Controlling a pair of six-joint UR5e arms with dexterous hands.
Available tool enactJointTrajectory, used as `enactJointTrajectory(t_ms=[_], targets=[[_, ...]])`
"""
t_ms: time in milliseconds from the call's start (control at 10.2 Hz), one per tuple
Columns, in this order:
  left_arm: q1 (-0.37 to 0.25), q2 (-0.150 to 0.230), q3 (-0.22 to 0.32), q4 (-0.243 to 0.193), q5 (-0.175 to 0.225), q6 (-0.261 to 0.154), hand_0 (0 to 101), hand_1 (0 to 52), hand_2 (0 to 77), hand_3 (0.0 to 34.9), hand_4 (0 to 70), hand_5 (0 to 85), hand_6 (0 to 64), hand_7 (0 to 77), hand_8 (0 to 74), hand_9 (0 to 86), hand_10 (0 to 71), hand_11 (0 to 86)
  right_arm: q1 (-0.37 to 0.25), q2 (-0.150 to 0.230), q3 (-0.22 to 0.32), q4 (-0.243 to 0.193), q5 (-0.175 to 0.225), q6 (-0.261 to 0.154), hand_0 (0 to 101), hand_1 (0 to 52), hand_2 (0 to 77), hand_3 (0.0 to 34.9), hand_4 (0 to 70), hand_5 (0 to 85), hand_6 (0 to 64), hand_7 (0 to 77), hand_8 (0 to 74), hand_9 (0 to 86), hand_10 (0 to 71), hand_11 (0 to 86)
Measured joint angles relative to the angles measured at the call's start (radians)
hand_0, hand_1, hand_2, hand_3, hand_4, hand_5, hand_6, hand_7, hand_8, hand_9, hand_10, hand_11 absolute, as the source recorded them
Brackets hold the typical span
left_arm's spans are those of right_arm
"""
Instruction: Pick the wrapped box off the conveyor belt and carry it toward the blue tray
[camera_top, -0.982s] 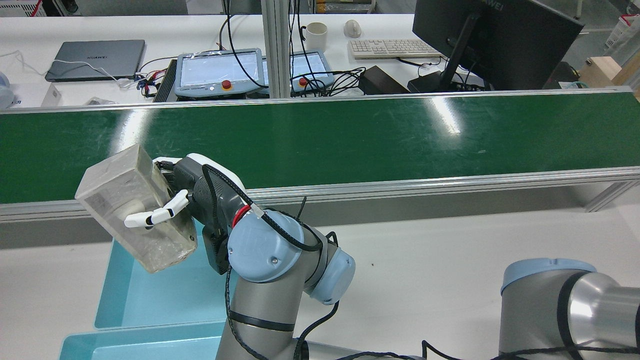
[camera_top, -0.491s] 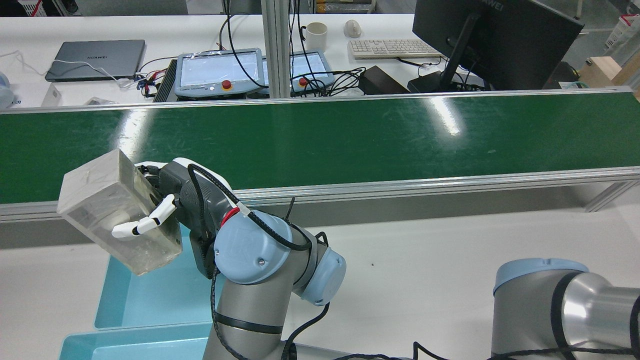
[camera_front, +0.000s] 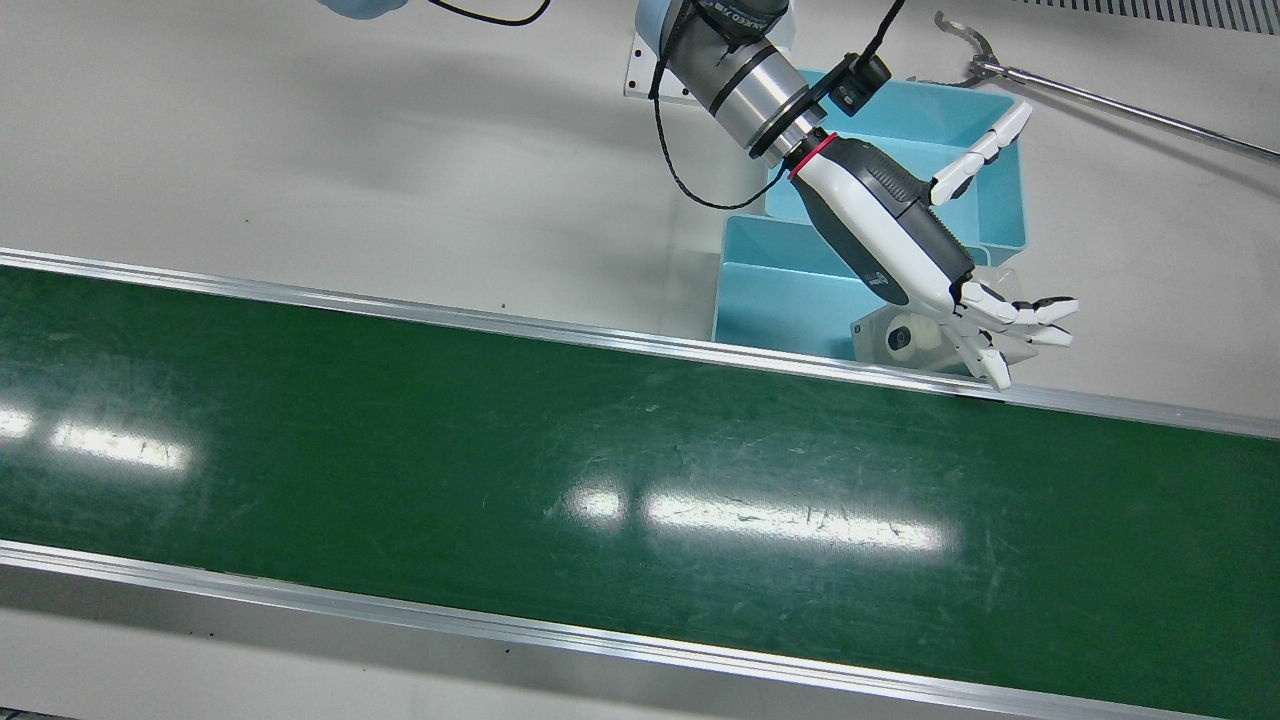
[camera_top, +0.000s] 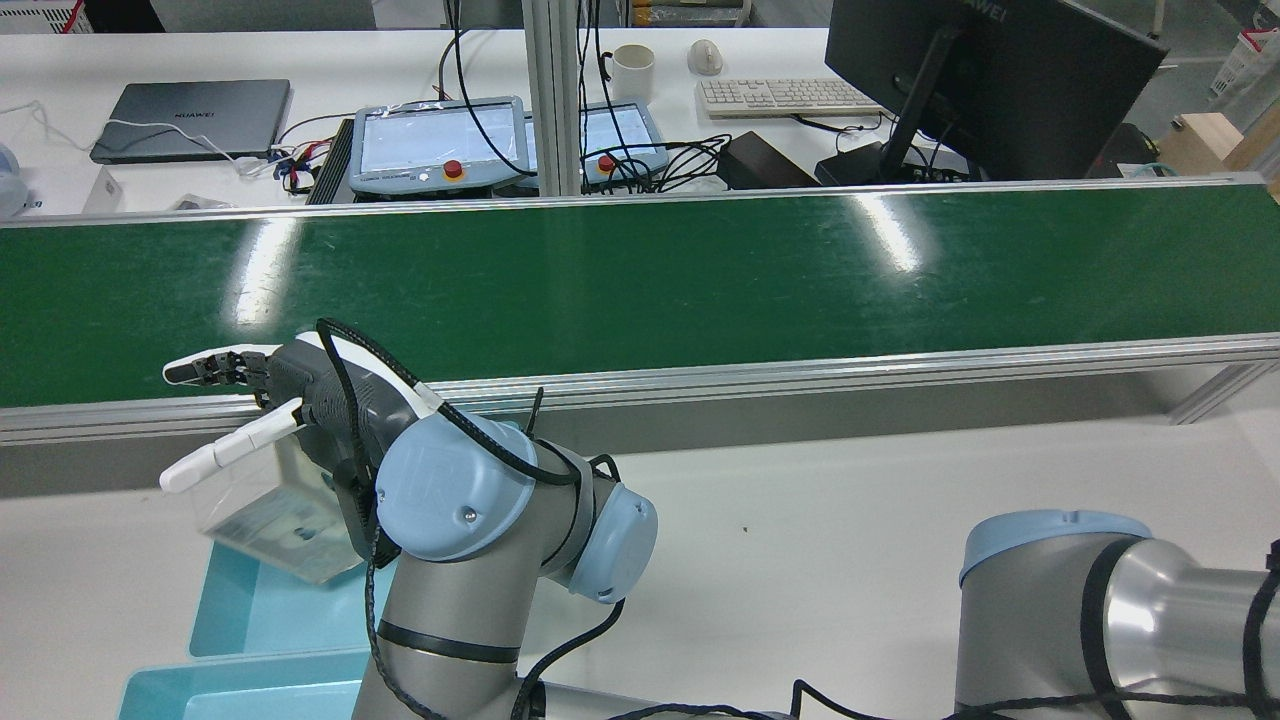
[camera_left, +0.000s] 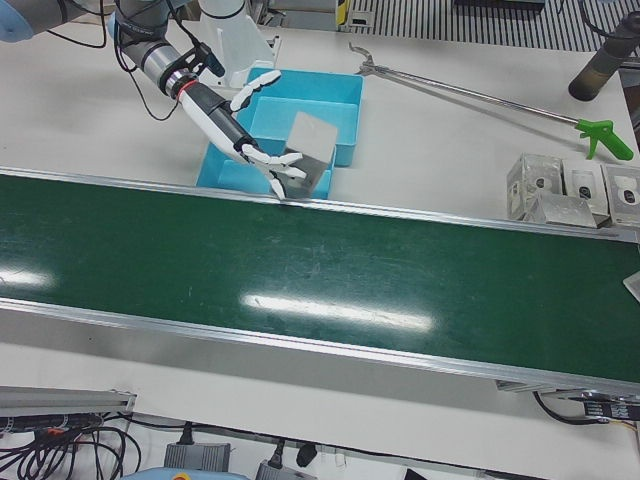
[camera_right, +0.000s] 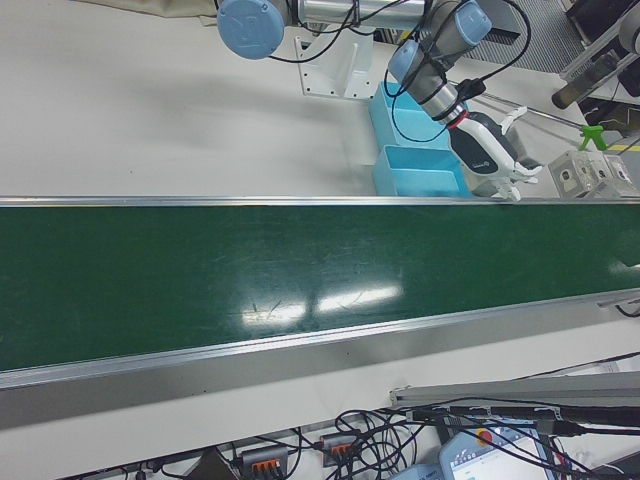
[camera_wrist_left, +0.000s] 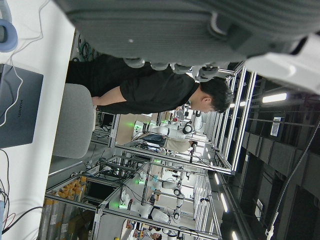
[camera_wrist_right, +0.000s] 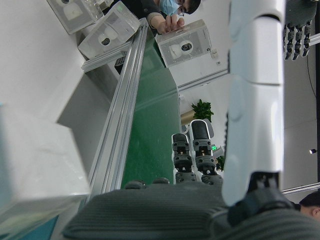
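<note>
The wrapped box (camera_top: 268, 510) is clear and pale, and lies tilted at the belt-side end of the blue tray (camera_top: 250, 610), free of any hand. It also shows under the fingers in the front view (camera_front: 912, 336) and in the left-front view (camera_left: 312, 150). My right hand (camera_top: 262, 400) hovers just above it, fingers spread and empty; it also shows in the front view (camera_front: 905, 240). My right hand also shows in its own view, where a white finger (camera_wrist_right: 252, 100) stands straight with nothing held.
The green conveyor belt (camera_top: 640, 270) runs across with an aluminium rail (camera_top: 800, 372) between it and the tray. A second blue tray (camera_front: 1000, 200) sits behind the first. Several wrapped boxes (camera_left: 565, 190) and a reach-grabber tool (camera_left: 480, 95) lie on the table.
My right hand has opened and let go of the wrapped box. The box has dropped from the hand down into the blue tray. The hand moved left and lower.
</note>
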Motion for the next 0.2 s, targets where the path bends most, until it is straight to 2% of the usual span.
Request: enactJointTrajectory(t_ms=[196], targets=[[0.0, 0.0, 0.0, 0.0, 0.0, 0.0, 0, 0.0, 0.5, 0.0, 0.0, 1.1, 0.5, 0.5, 0.5, 0.5, 0.5, 0.5, 0.011, -0.011, 0.047, -0.002, 0.011, 0.002, 50, 12.5, 2.2, 0.0, 13.1, 25.1, 5.5, 10.9, 0.0, 0.5, 0.0, 0.5]])
